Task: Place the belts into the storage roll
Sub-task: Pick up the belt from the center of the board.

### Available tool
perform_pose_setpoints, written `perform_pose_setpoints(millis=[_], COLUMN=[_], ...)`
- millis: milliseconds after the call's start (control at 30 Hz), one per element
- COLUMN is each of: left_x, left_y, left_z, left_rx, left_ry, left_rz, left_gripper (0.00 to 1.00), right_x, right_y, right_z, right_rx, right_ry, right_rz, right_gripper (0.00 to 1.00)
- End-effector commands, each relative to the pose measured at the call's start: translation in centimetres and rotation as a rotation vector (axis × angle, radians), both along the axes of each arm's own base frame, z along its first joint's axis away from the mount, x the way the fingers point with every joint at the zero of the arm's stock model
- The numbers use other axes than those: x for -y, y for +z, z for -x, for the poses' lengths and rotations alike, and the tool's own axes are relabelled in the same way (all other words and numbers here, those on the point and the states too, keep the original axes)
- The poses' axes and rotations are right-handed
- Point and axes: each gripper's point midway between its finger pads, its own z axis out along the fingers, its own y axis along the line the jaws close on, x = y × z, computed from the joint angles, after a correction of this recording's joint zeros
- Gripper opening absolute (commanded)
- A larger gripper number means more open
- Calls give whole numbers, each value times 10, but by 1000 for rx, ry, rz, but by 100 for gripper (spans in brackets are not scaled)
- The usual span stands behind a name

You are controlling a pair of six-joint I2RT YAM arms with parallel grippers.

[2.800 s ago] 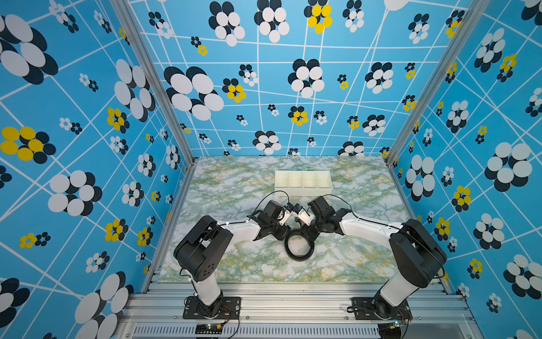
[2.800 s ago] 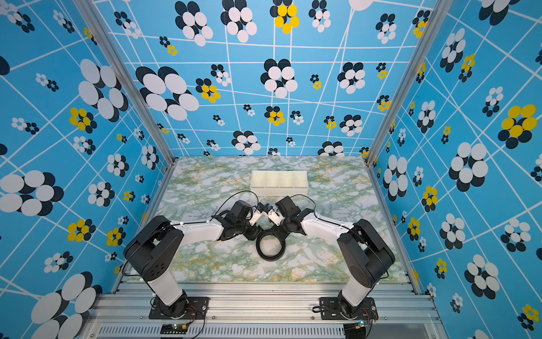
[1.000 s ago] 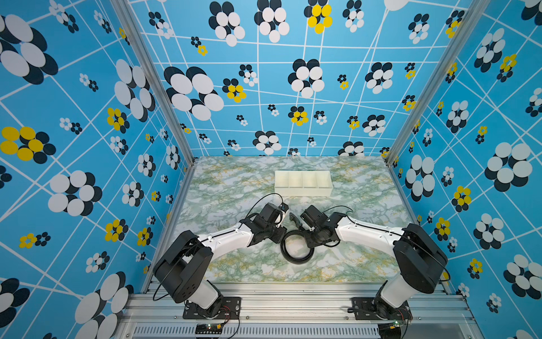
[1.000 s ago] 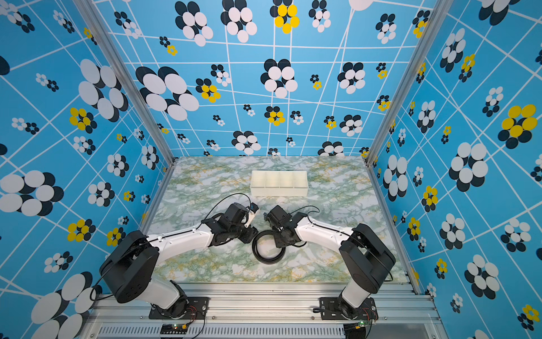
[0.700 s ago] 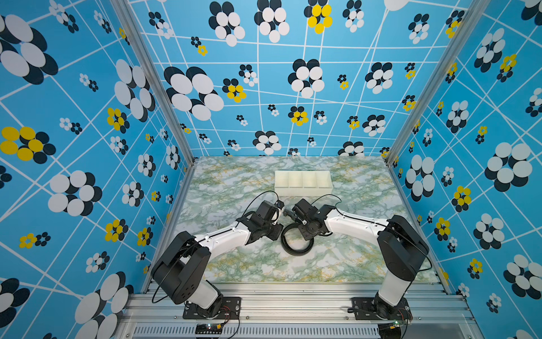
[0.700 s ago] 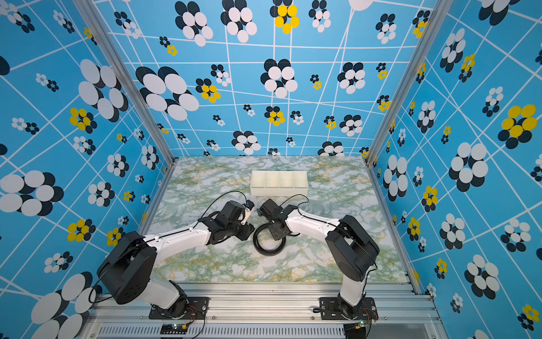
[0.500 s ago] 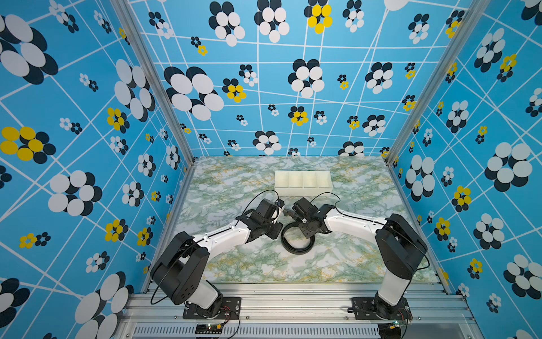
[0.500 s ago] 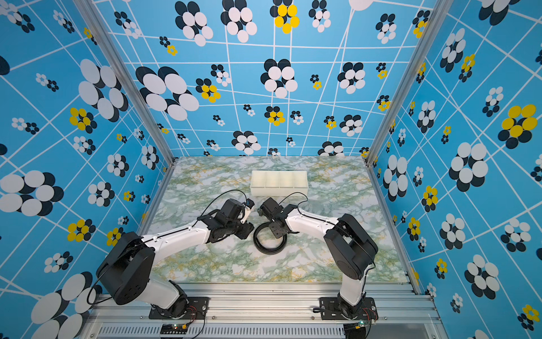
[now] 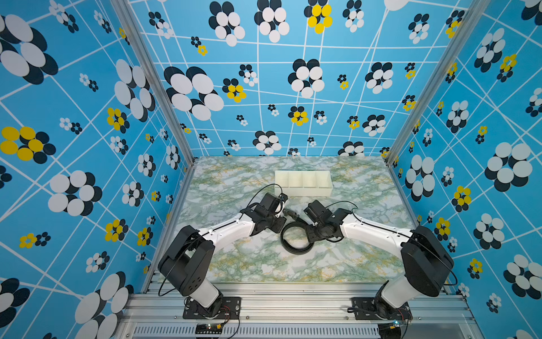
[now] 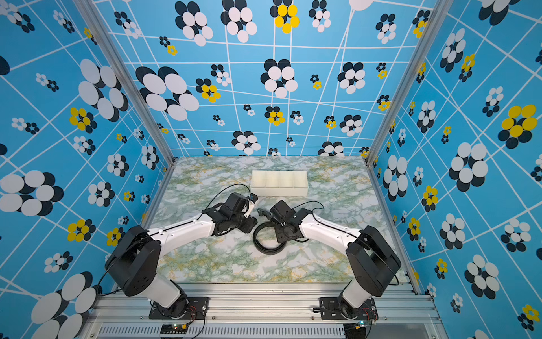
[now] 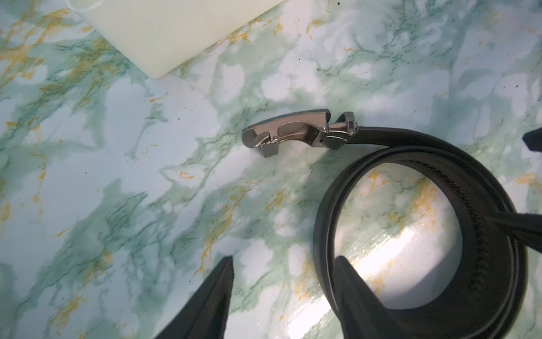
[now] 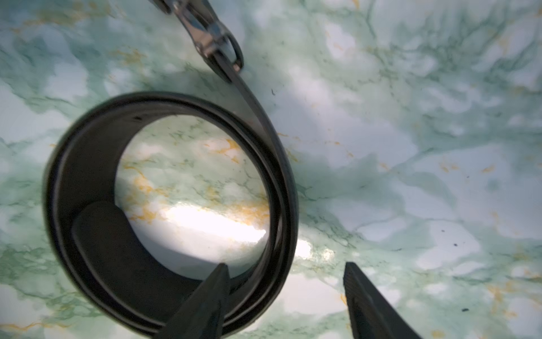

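Storage roll corner: left wrist view, not right

Left arm: base at the near edge of the bench, toward its left corner; black shoulder raised, white forearm stretched low toward the middle of the bench.
Right arm: base at the near edge toward the right corner; white forearm reaching in low, mirroring the left arm.
Left wrist: black, bent down at mid-bench.
Right wrist: black, bent down, facing the left wrist.
Left gripper: jaws apart, dark ribbed fingers angled down at the bench.
Right gripper: jaws apart, about equally wide.
Spacing: grippers near each other, not touching.
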Motion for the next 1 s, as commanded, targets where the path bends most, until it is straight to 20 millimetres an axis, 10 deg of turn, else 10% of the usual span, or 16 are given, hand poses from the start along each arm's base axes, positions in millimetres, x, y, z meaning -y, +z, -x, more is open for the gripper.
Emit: perform_pose_setpoints(millis=[0,533,667,967], left_x=[3,-2,-9,-33], left_y=[5,-7,-7,34], left_z=[-7,0,2,-10], left_rx=[-1,-28,-27,70], left_ry=[6,21,32,67], left_rz=[13,11,-1,-10], left_gripper=[58,58,58,59], right_x=[-4,3,8,37], right_y=[-8,-39,-41,45], right_z=[21,16,4,-41], right_rx=[-77,-129,-75,200], right_ry=[-76,-138,-83,101], right_rz=[-66,82,151,425], right_gripper=[65,29,0,0])
